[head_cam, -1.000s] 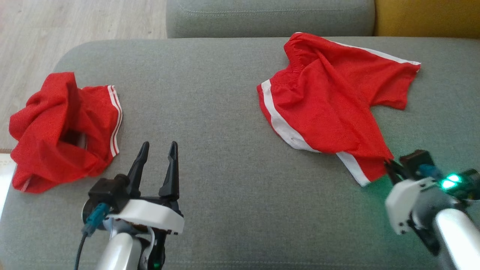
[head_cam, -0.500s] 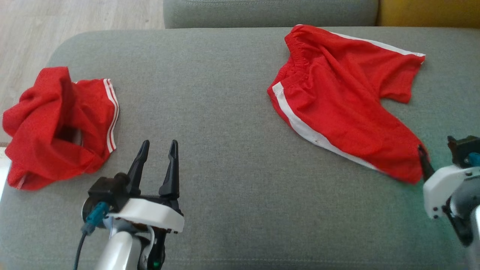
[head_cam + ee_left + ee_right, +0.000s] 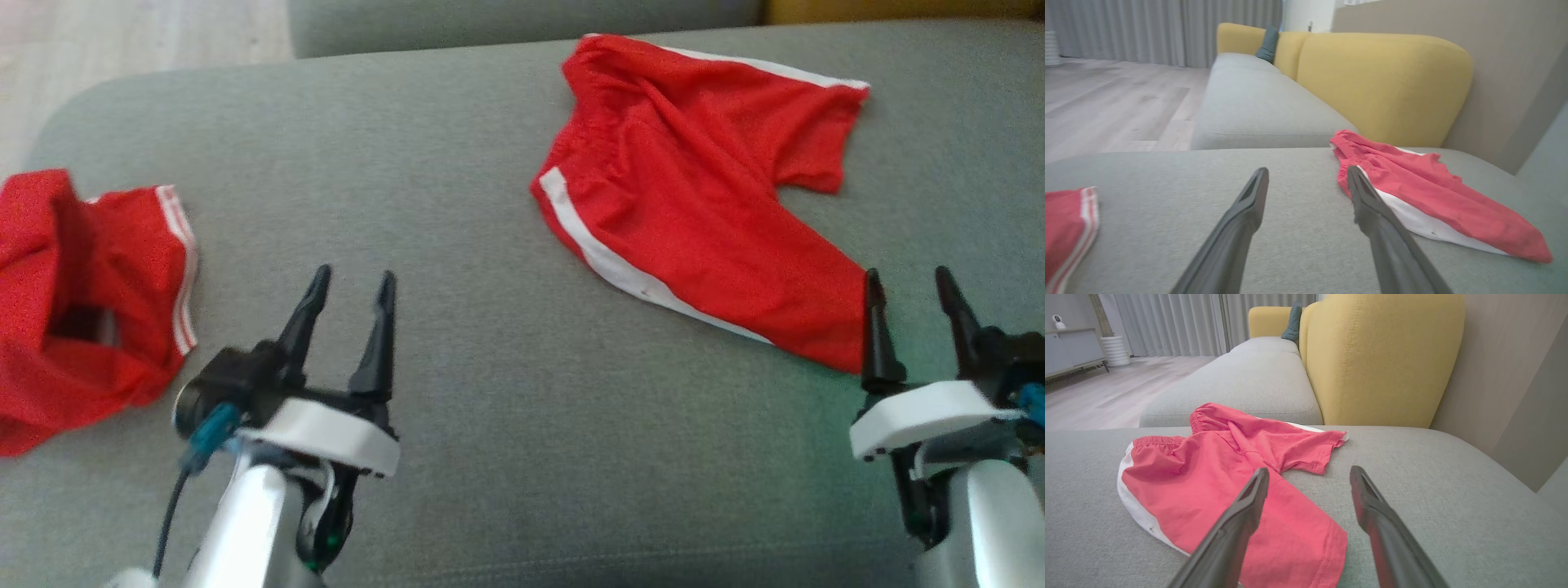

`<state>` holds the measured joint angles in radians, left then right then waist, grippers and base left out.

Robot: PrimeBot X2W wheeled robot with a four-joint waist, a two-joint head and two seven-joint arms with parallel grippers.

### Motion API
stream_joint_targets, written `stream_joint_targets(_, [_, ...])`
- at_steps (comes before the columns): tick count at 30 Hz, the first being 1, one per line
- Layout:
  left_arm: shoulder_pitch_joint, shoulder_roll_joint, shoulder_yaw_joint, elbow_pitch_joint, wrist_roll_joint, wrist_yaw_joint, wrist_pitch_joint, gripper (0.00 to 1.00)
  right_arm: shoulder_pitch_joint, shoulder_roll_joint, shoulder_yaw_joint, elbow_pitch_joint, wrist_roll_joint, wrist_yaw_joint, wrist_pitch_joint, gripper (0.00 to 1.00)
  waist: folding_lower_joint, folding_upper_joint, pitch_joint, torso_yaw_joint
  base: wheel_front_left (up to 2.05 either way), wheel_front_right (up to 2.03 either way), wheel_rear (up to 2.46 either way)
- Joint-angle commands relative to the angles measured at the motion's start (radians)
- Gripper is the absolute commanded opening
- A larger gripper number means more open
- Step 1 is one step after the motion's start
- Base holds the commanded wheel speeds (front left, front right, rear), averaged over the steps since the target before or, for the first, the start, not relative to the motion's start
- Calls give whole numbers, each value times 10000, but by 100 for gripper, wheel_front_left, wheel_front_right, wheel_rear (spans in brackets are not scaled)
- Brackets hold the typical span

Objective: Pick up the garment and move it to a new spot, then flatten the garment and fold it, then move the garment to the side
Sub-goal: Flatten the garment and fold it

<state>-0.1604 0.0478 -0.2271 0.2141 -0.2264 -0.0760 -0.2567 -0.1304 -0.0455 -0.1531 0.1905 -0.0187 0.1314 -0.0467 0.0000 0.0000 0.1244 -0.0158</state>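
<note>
Far left, at the cushion's edge: a crumpled red garment (image 3: pixel 82 302), bunched, apart from both grippers.

Next: the left gripper (image 3: pixel 355 275), fingers spread with nothing between them, over bare grey cushion (image 3: pixel 490 425) and pointing to the far side.

Right of centre: the red shorts (image 3: pixel 694 188), judged to be the item in hand, lying mostly flat on the cushion. The long axis runs diagonally, with the waistband at far left and one leg reaching to near right. The second leg juts to the far right. A white stripe follows the near-left edge.

Far right: the right gripper (image 3: pixel 908 273), fingers spread and empty. The near leg's hem lies just beside its left finger, slightly left of the gap. Contact cannot be confirmed.

Finding: the right arm is plainly nearer, while the left stands well apart from the waistband. Flattening likely calls for a grip at each end of the diagonal, so the left arm has the longer reach, to its far right.
</note>
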Motion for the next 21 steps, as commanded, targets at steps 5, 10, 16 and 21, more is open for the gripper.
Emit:
stream_joint_targets(5, [-1914, 706, -843, 848, -136, -506, 321, 100, -422, -50, 868, 102, 597, -7, -579, 100, 0, 0, 611, -853, 0, 0, 0])
stream_joint_targets(10, [-4184, 2118, -3311, 1394, -1674, -541, 1468, 100, -886, -49, 1251, 373, 731, -7, -794, 100, 0, 0, 1017, -1432, 0, 0, 0])
stream_joint_targets(16, [-6500, 4067, -5932, 1438, -4370, -544, 2604, 100, -1391, -48, 1853, 719, 959, -7, -1040, 100, 0, 0, 1470, -2171, 0, 0, 0])
stream_joint_targets(21, [-7756, 5082, -7359, 1367, -5925, -545, 3143, 100, -1675, -48, 2178, 914, 1115, -7, -1221, 100, 0, 0, 1761, -2541, 0, 0, 0])
